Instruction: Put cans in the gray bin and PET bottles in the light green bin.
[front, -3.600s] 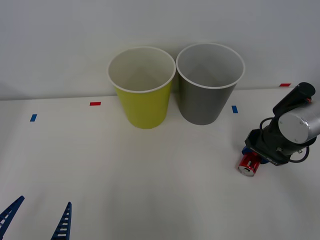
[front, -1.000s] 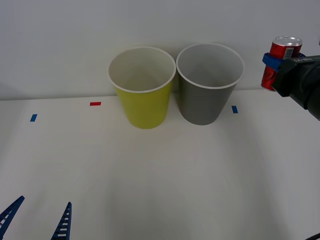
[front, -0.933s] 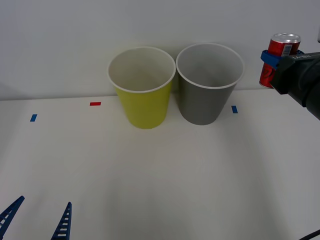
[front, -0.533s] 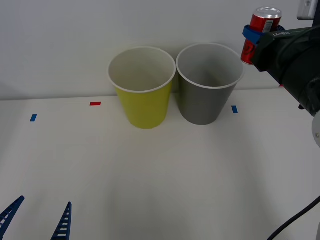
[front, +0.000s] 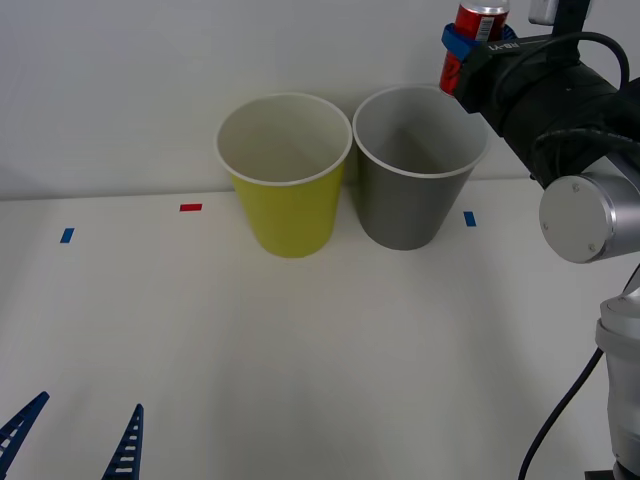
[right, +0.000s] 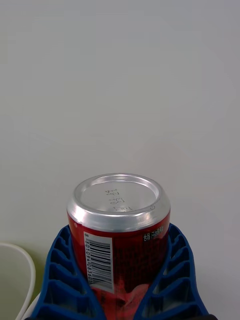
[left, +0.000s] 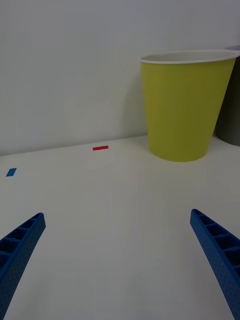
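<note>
High at the back right, my right gripper (front: 464, 45) is shut on the red can (front: 478, 26), held upside down above the right rim of the gray bin (front: 415, 190). In the right wrist view the can (right: 119, 235) stands with its silver bottom up, and a blue finger (right: 65, 272) presses each side. The light green bin (front: 287, 195) stands just left of the gray one and also shows in the left wrist view (left: 184, 107). My left gripper (front: 72, 440) is parked open at the table's front left corner (left: 120, 260). No PET bottles are in view.
Small red tape marks (front: 190, 207) and blue tape marks (front: 66, 235) lie on the white table (front: 300, 360) along the back wall. Another blue mark (front: 469, 217) lies right of the gray bin. A black cable (front: 560, 420) hangs by my right arm.
My right gripper took the can off the table at the right, lifted it and carried it left and up to above the gray bin's rim. The left arm has not moved.
</note>
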